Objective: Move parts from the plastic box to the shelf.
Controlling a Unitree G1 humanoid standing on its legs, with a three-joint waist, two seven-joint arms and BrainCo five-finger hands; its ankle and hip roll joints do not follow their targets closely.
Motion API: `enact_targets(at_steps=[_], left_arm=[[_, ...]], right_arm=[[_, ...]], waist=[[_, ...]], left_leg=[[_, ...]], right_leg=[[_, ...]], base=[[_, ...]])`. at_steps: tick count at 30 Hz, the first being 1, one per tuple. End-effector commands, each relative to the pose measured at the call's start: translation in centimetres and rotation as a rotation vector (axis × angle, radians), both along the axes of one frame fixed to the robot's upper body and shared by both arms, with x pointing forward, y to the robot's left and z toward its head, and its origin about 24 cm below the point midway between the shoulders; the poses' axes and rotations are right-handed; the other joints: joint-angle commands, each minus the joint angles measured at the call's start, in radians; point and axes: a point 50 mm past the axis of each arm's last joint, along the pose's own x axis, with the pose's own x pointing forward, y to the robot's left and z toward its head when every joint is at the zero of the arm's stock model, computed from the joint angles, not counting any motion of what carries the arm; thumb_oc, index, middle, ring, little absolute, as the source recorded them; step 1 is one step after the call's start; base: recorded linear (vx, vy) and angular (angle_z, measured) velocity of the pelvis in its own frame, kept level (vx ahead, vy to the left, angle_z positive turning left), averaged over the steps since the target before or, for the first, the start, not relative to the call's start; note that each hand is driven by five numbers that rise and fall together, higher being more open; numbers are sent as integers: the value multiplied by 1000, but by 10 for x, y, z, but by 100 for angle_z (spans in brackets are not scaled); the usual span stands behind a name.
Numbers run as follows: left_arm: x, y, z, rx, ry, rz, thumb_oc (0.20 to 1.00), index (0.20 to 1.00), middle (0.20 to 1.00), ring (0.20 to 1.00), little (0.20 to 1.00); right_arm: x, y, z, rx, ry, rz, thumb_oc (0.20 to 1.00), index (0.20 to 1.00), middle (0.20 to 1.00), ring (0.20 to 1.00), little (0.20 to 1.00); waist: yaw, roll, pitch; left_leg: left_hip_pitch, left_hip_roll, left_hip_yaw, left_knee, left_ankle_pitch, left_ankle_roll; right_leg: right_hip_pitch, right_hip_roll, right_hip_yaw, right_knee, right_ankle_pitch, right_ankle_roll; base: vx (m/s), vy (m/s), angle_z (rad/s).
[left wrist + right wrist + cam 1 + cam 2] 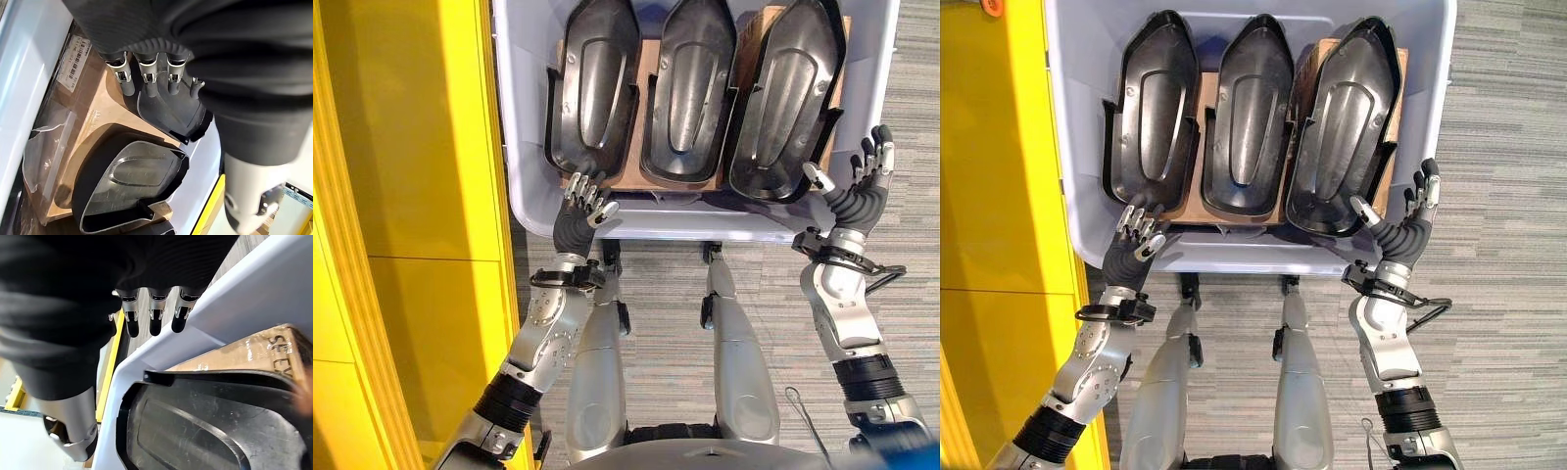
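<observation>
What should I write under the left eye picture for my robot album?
Both hands, left hand and right hand, reach for three black parts in the plastic box.

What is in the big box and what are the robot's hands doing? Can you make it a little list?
box: pale plastic box, on the floor by a yellow shelf
parts: three black moulded parts side by side, lying on cardboard
left hand: over the near rim, fingers relaxed at the near end of the left part, not gripping
right hand: open, at the box's near right corner, beside the right part
carried: nothing yet
</observation>
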Motion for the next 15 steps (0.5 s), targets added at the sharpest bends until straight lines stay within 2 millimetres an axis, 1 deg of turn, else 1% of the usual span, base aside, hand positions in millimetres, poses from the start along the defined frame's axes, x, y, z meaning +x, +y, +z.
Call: enact_targets(at_steps=[1,10,15], left_arm=[[-5,7,18,-1,-92,26,1000,1000,1000,1000,1000],[-5,5,18,-5,-94,24,1000,1000,1000,1000,1000],[-4,5,20,-21,-97,29,1000,1000,1000,1000,1000]], right_arm=[[-1,-6,9,18,-74,-32,1000,1000,1000,1000,1000],[11,3,1,42,-23,3,1000,1000,1000,1000,1000],[18,9,0,95,-16,33,1000,1000,1000,1000,1000]], waist=[[2,-9,-29],[8,-5,-28],[12,-5,-24]], left_leg=[[-19,8,-35,87,-46,-4],[-23,7,-40,87,-44,-2],[-29,5,-41,87,-43,-1]], right_leg=[[-20,-53,41,165,-70,67],[-21,-53,39,165,-70,64],[-25,-53,40,164,-68,63]], base=[[0,0,0],[0,0,0],[0,0,0]])
